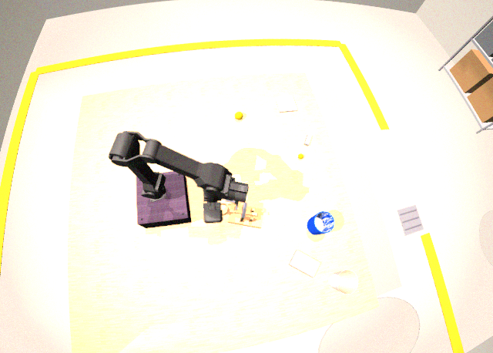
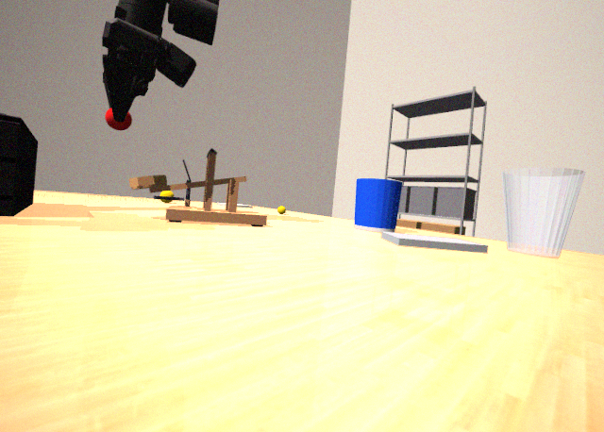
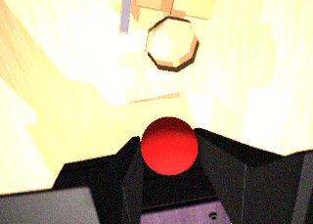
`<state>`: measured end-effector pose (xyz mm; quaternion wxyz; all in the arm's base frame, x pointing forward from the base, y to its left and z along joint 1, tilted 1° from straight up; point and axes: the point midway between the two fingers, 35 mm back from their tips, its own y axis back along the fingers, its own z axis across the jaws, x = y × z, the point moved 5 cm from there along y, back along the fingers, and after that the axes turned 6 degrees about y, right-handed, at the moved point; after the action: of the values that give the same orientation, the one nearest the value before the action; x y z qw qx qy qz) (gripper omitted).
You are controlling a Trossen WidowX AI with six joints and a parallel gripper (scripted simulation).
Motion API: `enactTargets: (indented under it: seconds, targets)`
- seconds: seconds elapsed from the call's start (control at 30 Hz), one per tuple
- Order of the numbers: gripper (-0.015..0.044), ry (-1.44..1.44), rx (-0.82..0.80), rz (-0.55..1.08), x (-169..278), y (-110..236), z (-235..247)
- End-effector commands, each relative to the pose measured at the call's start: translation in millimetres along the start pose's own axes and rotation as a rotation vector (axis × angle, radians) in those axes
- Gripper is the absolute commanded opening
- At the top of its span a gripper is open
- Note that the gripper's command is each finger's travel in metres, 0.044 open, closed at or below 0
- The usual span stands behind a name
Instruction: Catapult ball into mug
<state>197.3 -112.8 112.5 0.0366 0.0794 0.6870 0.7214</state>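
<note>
1. One small glossy red ball (image 3: 169, 146) sits clamped between the two dark jaws of the black parallel-jaw gripper (image 3: 168, 153), a finger pressing on each side of it and its front half bulging out past the tips.
2. Seen from the exterior camera, the gripper (image 2: 120, 111) points downward and hangs well above the pale wooden counter (image 2: 293, 320), with the red ball (image 2: 118, 120) at its very tip, up in the air.
3. Below and a little to the right of the ball in that view stands the brown wooden catapult (image 2: 205, 193), its base flat on the counter and its throwing arm roughly level, the blocky cup end pointing left.
4. From the wrist camera, the octagonal wooden cup of the catapult (image 3: 172, 44) lies ahead of the held ball, apart from it.
5. Well to the right of the catapult stands the blue cylindrical mug (image 2: 377, 204), upright on the counter; from above, the mug (image 1: 320, 223) lies beyond the catapult (image 1: 244, 216) from the arm.
</note>
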Motion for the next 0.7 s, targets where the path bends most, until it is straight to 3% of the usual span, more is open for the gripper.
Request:
enactTargets:
  seconds: [0.0,0.67]
  targets:
    - [0.0000,-0.042,-0.011,0.035,-8.7,-2.1,-3.9]
    - [0.0000,-0.233,-0.055,0.220,-50.9,-25.9,-26.9]
